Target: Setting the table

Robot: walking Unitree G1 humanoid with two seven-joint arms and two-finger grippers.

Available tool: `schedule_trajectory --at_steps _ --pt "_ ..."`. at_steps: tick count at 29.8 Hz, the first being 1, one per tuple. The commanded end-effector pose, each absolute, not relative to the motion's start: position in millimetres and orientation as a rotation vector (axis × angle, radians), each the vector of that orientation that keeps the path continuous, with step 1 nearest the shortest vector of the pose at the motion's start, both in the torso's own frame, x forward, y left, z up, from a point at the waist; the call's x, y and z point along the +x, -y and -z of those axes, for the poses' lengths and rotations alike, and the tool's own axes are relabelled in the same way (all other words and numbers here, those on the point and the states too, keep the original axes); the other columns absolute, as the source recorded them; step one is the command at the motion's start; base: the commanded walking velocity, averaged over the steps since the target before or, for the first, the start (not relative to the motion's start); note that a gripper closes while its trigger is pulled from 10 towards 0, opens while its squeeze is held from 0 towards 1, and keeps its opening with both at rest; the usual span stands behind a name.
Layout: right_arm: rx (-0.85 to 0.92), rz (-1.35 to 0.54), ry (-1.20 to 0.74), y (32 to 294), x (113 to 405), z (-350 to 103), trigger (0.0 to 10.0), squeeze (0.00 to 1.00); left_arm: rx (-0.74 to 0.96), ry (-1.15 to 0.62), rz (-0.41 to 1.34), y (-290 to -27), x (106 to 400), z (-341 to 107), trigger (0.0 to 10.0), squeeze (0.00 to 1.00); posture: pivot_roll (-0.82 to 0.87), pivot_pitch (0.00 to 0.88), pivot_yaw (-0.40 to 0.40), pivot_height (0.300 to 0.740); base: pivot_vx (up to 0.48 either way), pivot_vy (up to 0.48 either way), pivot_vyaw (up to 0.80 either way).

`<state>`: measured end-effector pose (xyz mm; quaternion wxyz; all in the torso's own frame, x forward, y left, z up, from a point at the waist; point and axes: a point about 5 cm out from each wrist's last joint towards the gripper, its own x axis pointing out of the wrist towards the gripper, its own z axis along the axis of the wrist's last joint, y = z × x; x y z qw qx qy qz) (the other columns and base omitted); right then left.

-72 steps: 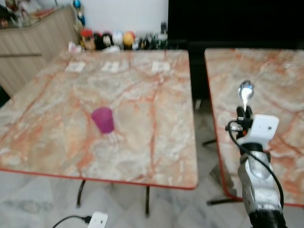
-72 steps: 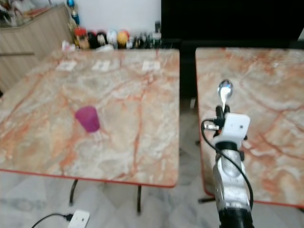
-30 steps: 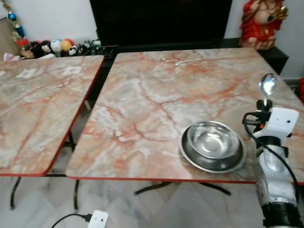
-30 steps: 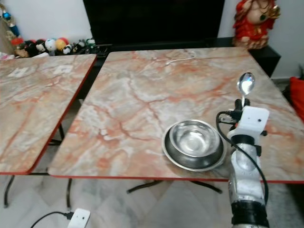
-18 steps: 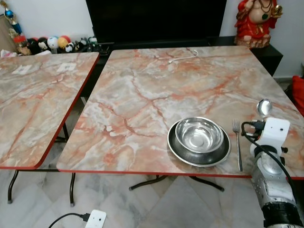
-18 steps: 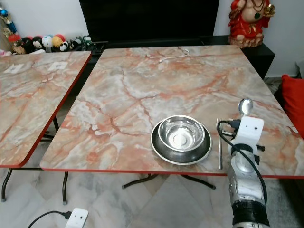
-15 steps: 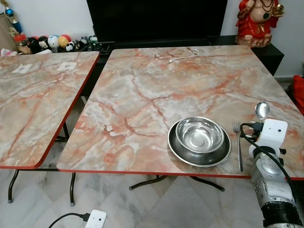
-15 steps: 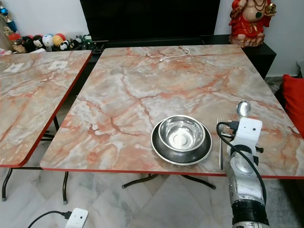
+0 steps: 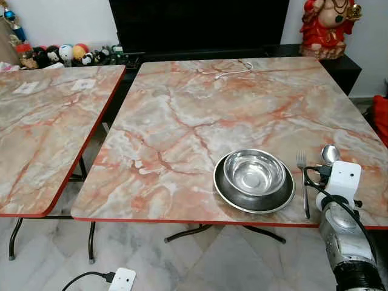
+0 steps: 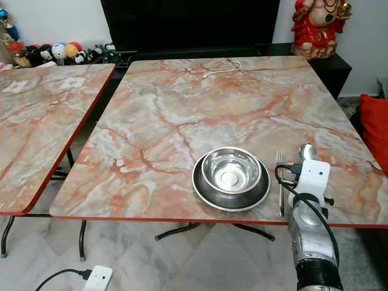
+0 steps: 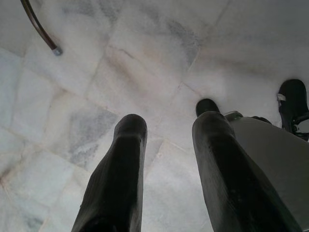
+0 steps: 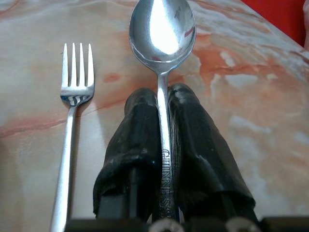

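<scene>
Clamping the spoon (image 12: 162, 34), the right end effector (image 12: 164, 104) sits beside the fork (image 12: 72, 121) (bowl (image 9: 254, 173) visible from the head).

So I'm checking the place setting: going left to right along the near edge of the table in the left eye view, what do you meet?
Steel bowl sitting in a plate → fork lying on the table → spoon pinched in the right claw.

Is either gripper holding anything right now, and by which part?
The right gripper holds a spoon by its handle, pinched between both fingers. The left gripper is open, holding nothing.
</scene>
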<state>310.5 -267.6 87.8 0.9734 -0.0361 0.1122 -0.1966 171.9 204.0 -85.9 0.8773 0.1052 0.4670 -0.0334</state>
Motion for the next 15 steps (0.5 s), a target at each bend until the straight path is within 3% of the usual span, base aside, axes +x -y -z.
schedule_trajectory --at_steps 1,15 --pt "-0.089 0.381 -0.246 270.8 308.2 -85.0 10.0 0.0 0.231 -1.001 0.055 -212.5 166.3 87.2 10.0 0.0 -0.09 0.036 0.071 0.74 0.0 0.0 0.0" --pt "-0.064 0.352 -0.29 272.6 306.4 -76.6 10.0 0.0 0.233 -1.002 0.056 -212.1 166.5 87.2 10.0 0.0 -0.09 0.035 0.07 0.74 0.0 0.0 0.0"
